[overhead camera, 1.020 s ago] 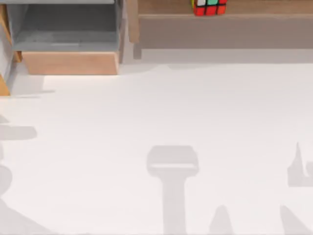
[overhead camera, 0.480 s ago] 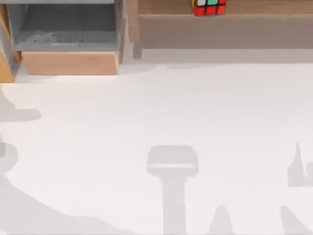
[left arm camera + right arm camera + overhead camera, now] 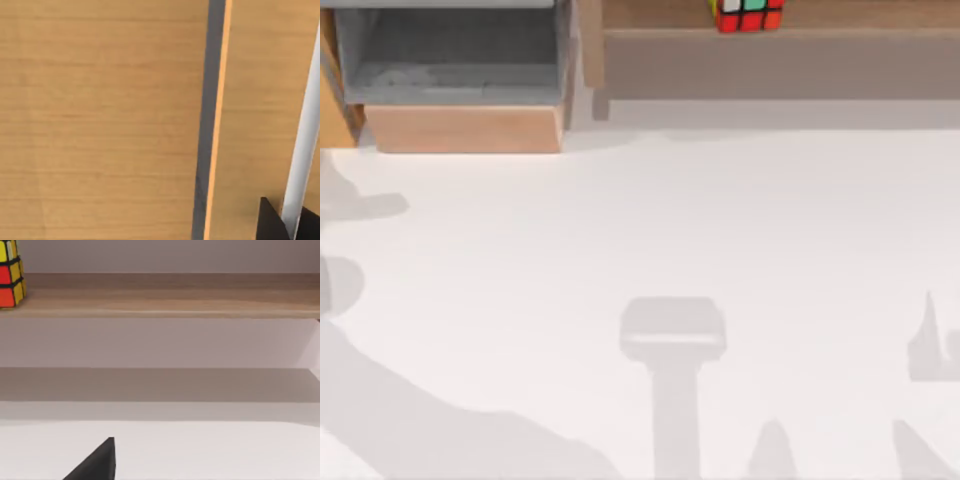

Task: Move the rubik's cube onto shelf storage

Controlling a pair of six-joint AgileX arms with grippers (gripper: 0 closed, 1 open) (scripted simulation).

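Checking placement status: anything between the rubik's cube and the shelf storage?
Nothing visible. The rubik's cube already sits on the shelf storage board, nothing between them; the right wrist view shows the cube resting directly on the wood. The grey-lined box stands apart at the table's left.

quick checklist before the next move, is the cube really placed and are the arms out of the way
1. Small multicoloured rubik's cube on the flat board of the long light-brown wooden shelf storage: ok.
2. Cube sits level: ok, it stands upright on the board in the right wrist view.
3. Nothing touching the cube: ok.
4. White table free of arms in the top view: ok.
5. Left and right jaws open: cannot tell.
6. Grey-lined box with light wood front undisturbed: cannot tell.
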